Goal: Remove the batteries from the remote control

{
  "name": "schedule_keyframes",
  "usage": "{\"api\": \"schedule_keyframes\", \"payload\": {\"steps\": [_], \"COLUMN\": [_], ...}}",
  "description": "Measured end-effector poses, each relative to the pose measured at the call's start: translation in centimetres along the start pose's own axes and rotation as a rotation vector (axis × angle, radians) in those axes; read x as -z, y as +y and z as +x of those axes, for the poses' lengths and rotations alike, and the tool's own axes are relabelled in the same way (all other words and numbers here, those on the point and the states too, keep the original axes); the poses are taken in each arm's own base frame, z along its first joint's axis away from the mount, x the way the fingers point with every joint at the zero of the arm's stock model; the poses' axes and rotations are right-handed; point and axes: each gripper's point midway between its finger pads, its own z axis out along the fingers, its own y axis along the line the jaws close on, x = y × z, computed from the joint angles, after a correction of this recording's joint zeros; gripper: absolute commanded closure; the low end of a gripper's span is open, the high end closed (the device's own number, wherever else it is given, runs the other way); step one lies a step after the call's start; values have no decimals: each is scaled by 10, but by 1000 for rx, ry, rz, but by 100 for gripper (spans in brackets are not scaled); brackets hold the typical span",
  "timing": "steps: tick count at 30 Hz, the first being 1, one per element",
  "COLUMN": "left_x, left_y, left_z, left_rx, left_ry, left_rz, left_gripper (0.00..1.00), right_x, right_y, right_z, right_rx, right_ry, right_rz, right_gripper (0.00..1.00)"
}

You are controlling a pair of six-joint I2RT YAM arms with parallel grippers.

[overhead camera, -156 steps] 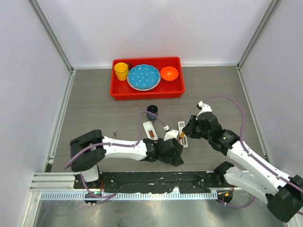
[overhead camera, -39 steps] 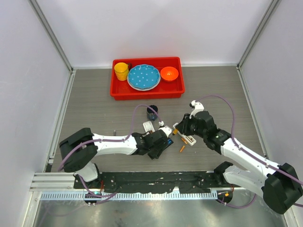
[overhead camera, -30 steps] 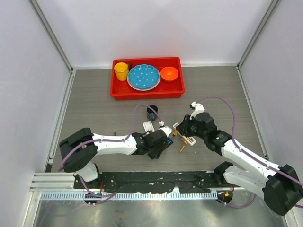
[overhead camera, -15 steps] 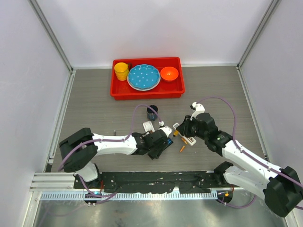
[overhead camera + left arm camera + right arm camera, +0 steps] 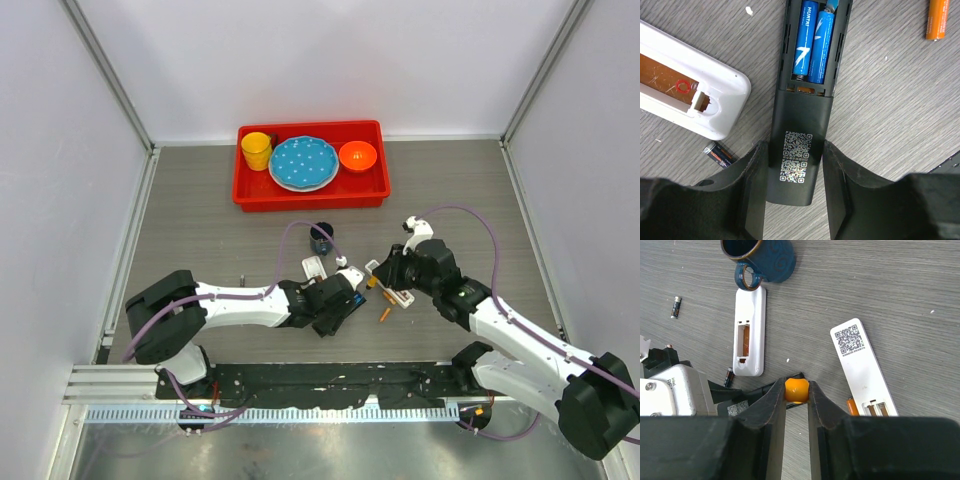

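My left gripper (image 5: 795,151) is shut on the tail end of a black remote (image 5: 800,115) lying on the table. Its open compartment holds two blue batteries (image 5: 812,42). My right gripper (image 5: 796,393) is shut on an orange battery (image 5: 797,388), held above the table. An orange battery (image 5: 939,20) lies loose to the right, beside a white remote (image 5: 862,367). A dark battery (image 5: 717,152) lies by another white remote (image 5: 695,107), whose compartment is empty. In the top view both grippers (image 5: 345,298) (image 5: 377,279) meet at mid-table.
A blue mug (image 5: 321,237) stands just behind the remotes. A red tray (image 5: 310,195) at the back holds a yellow cup, a blue plate and an orange bowl. Another dark battery (image 5: 242,280) lies to the left on the table.
Since five seconds ago both arms have shifted left, the left one also back, and an orange battery now lies loose on the table. Over the last second nothing has visibly moved.
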Motion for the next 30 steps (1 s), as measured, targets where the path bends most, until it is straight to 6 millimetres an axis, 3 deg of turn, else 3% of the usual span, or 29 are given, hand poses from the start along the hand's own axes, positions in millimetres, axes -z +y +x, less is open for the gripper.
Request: {"api": "schedule_keyframes", "payload": {"steps": [6, 11, 30], "left_x": [0, 0, -1], "left_y": [0, 0, 0], "left_z": [0, 0, 0], "left_rx": [0, 0, -1], "left_ry": [1, 1, 2], "left_rz": [0, 0, 0], "left_gripper": [85, 99, 100], "right_x": [0, 0, -1], "right_y": [2, 4, 7], "right_z": [0, 0, -5], "right_rx": [0, -3, -22], "right_ry": [-1, 2, -13], "right_rz": [-16, -32, -65], "right_gripper": [99, 99, 99]}}
